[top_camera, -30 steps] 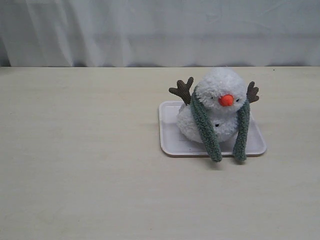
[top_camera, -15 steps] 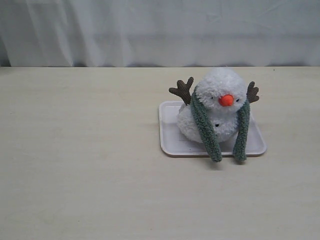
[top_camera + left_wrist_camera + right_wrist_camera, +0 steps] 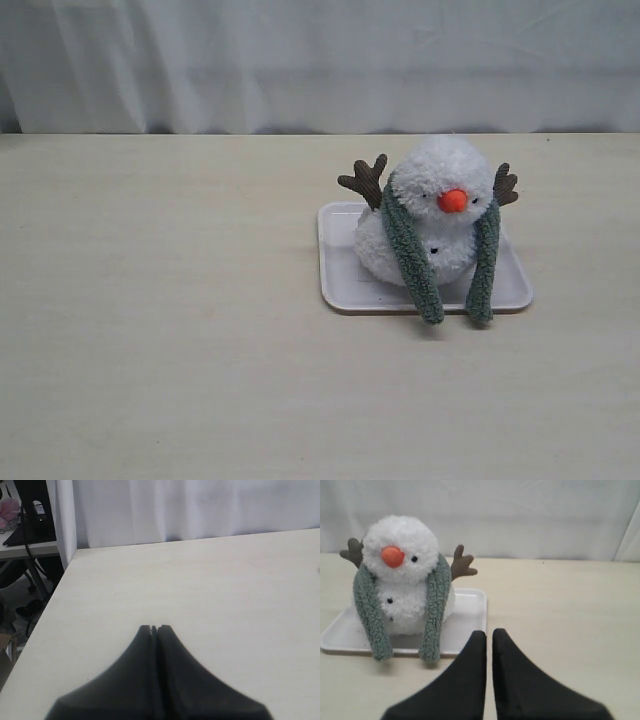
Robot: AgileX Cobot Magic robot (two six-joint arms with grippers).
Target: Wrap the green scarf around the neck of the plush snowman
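My right gripper (image 3: pixel 488 632) has its jaws together on nothing. My left gripper (image 3: pixel 154 627) is likewise closed and empty over the table (image 3: pixel 210 580). Just ahead of the right one, off to one side, the plush snowman (image 3: pixel 405 597) sits on a pale tray (image 3: pixel 469 611). The green scarf (image 3: pixel 436 605) passes behind its neck (image 3: pixel 405 579), both ends hanging down the front, uncrossed. I judge the draping done; only a crossing could remain. Beyond hangs a white curtain (image 3: pixel 520 515).

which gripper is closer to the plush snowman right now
Right. The right gripper is close in front of the tray, facing the plush snowman on it. The left gripper is over bare table near its corner, snowman outside its view.
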